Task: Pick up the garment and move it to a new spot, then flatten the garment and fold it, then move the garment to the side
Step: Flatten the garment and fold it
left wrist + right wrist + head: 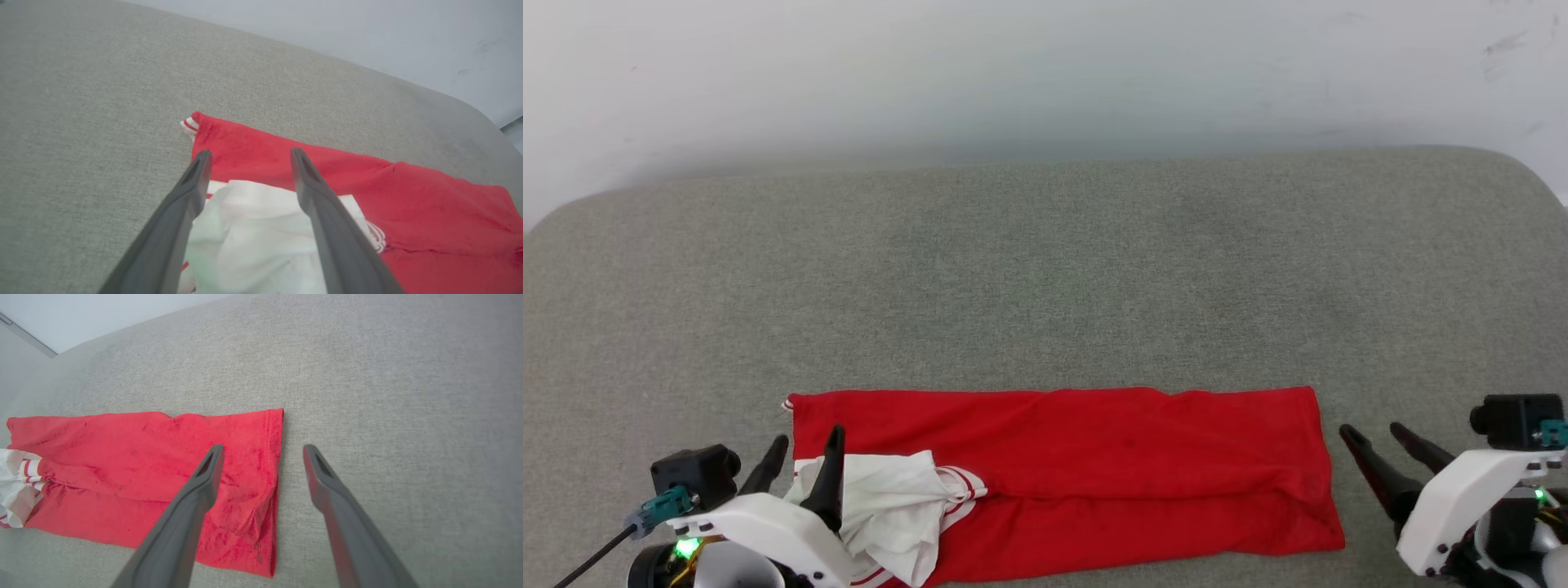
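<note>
You have the garment (pixel 1111 457) lying as a long red band near the front edge of the grey fabric surface (pixel 1045 269), its white sleeve (pixel 890 506) bunched at the left end; your left gripper (pixel 805 441) stands wide apart over that sleeve, holding nothing; your right gripper (pixel 1372 431) is spread wide too, empty, just beside the band's right hem.

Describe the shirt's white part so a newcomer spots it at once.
On the wide grey fabric surface lies a red garment folded into a long band. At its left end, beside the left gripper, sits a crumpled white sleeve, red-striped at the cuff, unlike the plain red cloth.
</note>
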